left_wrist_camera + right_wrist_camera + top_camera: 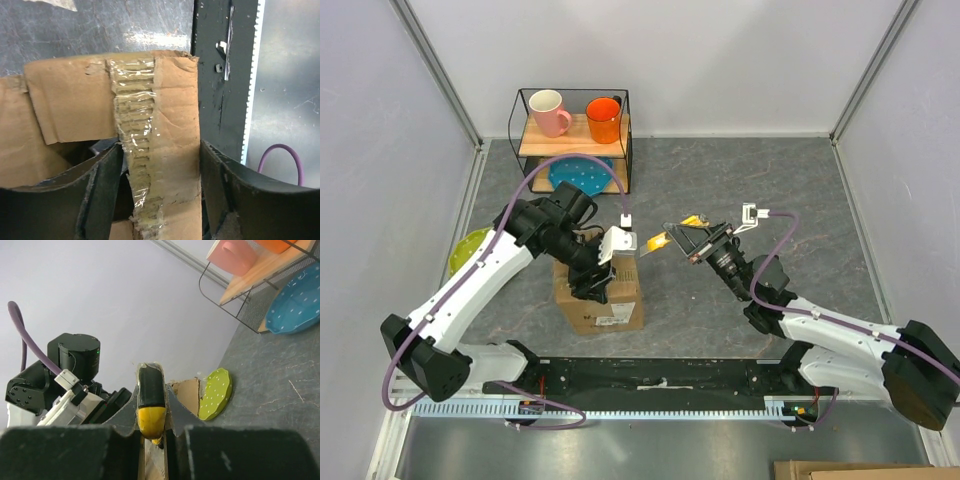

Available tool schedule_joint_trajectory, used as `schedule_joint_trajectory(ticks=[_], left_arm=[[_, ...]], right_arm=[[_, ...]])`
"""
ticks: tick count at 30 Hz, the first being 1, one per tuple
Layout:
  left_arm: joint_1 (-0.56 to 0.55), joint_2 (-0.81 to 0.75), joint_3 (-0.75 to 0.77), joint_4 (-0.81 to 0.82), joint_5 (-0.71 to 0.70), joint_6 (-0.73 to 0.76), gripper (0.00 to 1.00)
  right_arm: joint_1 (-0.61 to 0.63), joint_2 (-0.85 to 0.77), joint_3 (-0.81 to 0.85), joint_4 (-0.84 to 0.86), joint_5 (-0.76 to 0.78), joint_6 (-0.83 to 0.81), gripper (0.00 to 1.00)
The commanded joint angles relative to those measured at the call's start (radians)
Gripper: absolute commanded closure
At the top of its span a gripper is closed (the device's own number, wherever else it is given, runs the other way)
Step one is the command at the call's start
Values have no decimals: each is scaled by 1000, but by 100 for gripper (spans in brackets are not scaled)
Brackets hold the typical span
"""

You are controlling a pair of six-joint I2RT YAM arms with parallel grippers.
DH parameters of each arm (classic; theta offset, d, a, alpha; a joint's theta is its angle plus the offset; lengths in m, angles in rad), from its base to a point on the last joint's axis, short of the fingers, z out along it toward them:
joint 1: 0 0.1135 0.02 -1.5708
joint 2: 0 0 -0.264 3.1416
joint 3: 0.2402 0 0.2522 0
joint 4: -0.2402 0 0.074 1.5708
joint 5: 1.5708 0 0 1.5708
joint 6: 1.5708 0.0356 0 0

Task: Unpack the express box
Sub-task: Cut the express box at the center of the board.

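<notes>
The left hand (160,170) was spread, its fingers (100,195) standing either side of a raised, tape-edged flap (165,100) of the express box (610,305); whether they pressed the flap could not be told. The box sat on the worktop (720,180), left of centre and near the front edge. Just to its right, the right hand (151,407) hung above the worktop, pressed together on a yellow and black tool (151,390). A green plate (470,250) lay left of the box and a wire rack (575,100) of mugs stood behind.
</notes>
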Motion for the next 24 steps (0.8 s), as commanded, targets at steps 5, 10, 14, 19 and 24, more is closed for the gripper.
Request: schedule_joint_trajectory(ticks=[5, 10, 14, 19, 24], left_arm=[[-4, 65, 65, -108, 50, 89, 43], [-4, 72, 102, -148, 67, 103, 57], [-4, 66, 126, -152, 69, 97, 60], [-4, 56, 157, -164, 79, 93, 60], [-7, 25, 130, -155, 76, 87, 59]], right_arm=[[-3, 72, 32, 88, -76, 55, 100], [-2, 115, 30, 101, -116, 64, 100], [-2, 117, 36, 87, -121, 57, 100], [-2, 112, 47, 55, -129, 43, 100], [-3, 106, 62, 16, -130, 34, 100]])
